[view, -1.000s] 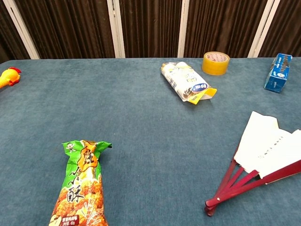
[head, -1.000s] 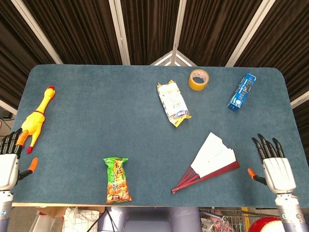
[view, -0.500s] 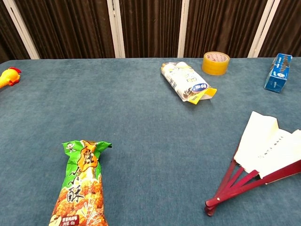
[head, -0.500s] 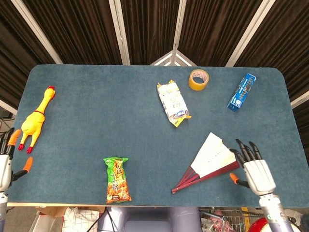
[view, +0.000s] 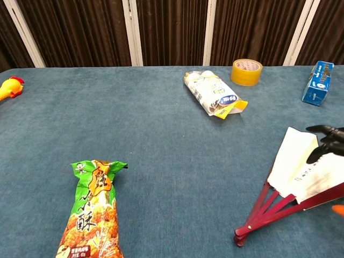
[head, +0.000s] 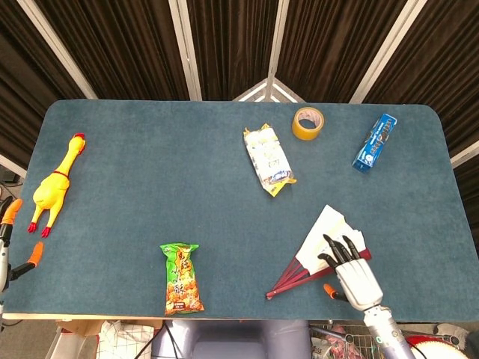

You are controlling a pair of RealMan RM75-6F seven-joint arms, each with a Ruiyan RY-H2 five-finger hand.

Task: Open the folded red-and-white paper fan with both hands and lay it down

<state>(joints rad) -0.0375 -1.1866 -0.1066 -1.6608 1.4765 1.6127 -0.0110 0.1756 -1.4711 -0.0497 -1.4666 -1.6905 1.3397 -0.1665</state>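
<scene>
The red-and-white paper fan [head: 320, 239] [view: 296, 161] lies on the blue table [head: 172, 187] at the front right, spread only part way, its red ribs meeting at the near end. My right hand [head: 352, 273] [view: 328, 142] hovers over the fan's right part with its fingers spread and nothing in them; whether they touch the paper I cannot tell. Only the orange-tipped fingers of my left hand [head: 11, 239] show at the far left edge, spread apart and empty, off the table.
A yellow rubber chicken [head: 54, 183] lies at the left, a green snack bag [head: 182, 278] at the front middle. Further back are a white snack packet [head: 268, 158], a tape roll [head: 307, 123] and a blue box [head: 374, 142].
My right hand has moved left from the table's right edge to above the fan. My left hand has hardly moved. The fan has not moved.
</scene>
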